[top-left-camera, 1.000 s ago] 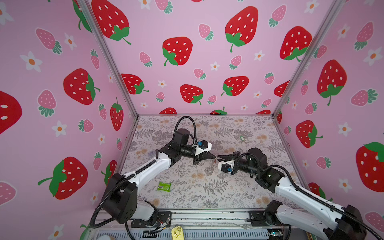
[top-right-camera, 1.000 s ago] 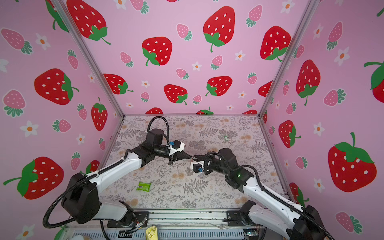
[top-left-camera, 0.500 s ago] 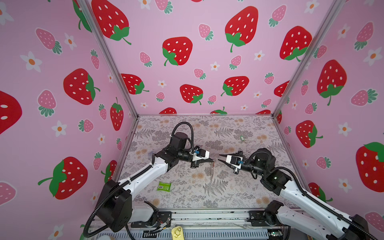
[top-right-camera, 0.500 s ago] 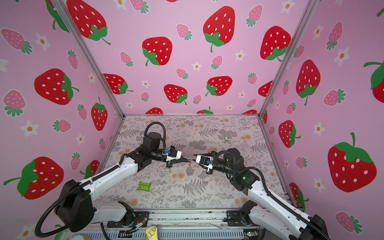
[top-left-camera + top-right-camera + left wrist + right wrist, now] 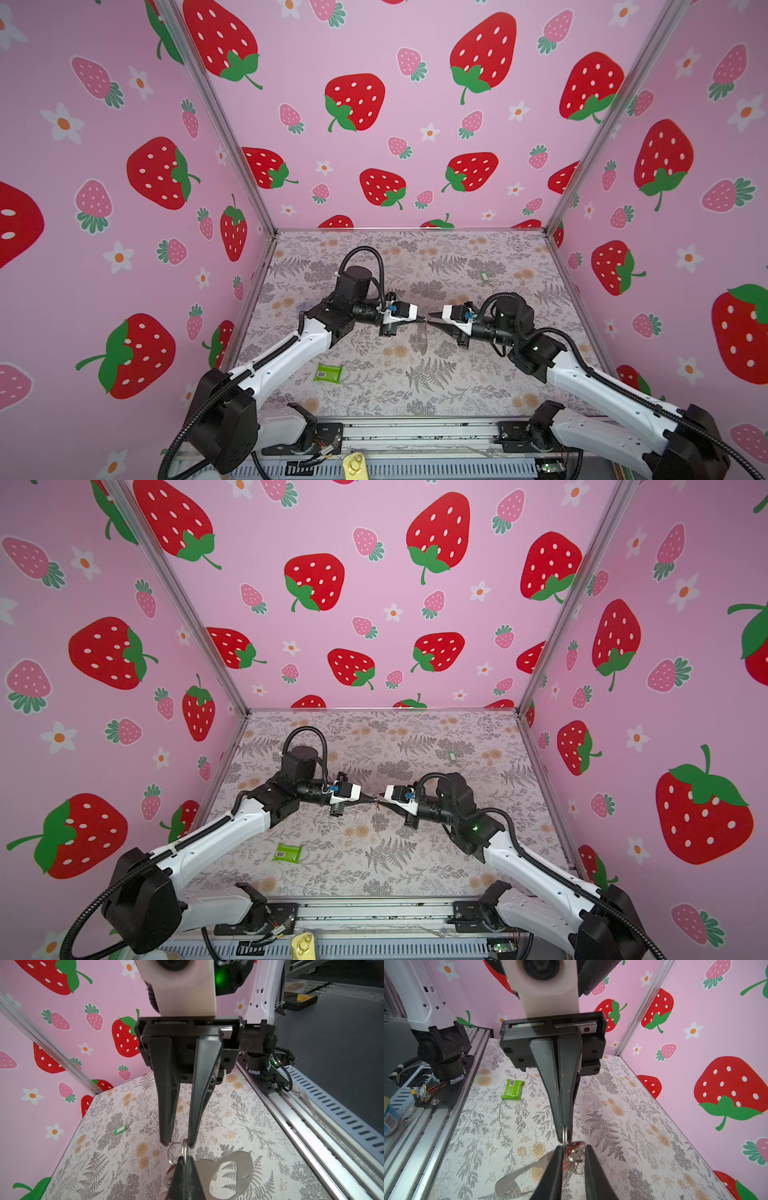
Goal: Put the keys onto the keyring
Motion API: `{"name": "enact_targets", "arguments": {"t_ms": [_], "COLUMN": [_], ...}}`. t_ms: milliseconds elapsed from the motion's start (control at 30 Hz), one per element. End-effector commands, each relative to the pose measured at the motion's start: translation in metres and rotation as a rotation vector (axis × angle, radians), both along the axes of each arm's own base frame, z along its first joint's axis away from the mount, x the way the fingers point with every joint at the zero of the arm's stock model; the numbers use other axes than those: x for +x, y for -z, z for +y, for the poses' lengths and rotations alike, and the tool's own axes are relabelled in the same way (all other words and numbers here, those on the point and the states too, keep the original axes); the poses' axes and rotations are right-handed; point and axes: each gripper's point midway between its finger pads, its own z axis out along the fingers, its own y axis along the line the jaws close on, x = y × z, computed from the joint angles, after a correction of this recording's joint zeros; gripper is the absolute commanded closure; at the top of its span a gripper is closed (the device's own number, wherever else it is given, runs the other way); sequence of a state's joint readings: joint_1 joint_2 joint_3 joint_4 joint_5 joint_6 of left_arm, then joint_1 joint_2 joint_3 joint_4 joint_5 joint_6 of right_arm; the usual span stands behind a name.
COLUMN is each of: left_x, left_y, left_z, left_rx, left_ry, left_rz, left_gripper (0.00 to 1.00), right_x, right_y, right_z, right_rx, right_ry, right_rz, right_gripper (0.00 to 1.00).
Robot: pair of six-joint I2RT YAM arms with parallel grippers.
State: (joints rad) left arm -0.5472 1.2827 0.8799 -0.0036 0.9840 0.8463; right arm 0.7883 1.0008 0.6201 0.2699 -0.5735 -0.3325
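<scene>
The left gripper (image 5: 564, 1134) is clamping shut on a metal ring of the keyring (image 5: 246, 1167), whose strap is dangling free. The right gripper (image 5: 178, 1144) is standing slightly apart around the metal rings (image 5: 572, 1145), and I cannot tell if it is pinching them. Threading seems to be under way, and the next move is calling for easing the key's ring onto the held one. The green key (image 5: 483, 277) is lying toward the back, right of centre.

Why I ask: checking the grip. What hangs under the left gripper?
The left gripper pinches a metal ring; below dangle the red key, more rings and the strap. The right gripper hides how they join.
</scene>
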Motion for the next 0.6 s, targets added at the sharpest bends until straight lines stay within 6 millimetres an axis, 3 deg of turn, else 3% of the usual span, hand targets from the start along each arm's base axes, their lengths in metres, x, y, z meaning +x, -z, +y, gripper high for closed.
{"name": "enact_targets", "arguments": {"t_ms": [0,567], "left_x": [-0.003,0.005], "left_y": [-0.008,-0.014], "left_z": [-0.001,-0.003], "left_rx": [-0.021,-0.039], "left_ry": [0.015,-0.022], "left_rz": [-0.055,-0.065], "left_gripper": [1.0,1.0], "right_x": [-0.002,0.001], "right_y": [-0.02,-0.009], "right_z": [0.004,0.005], "right_rx": [0.049,0.002], "right_ry": [-0.015,-0.005], "right_rz": [-0.036,-0.046], "right_gripper": [0.81,0.86]}}
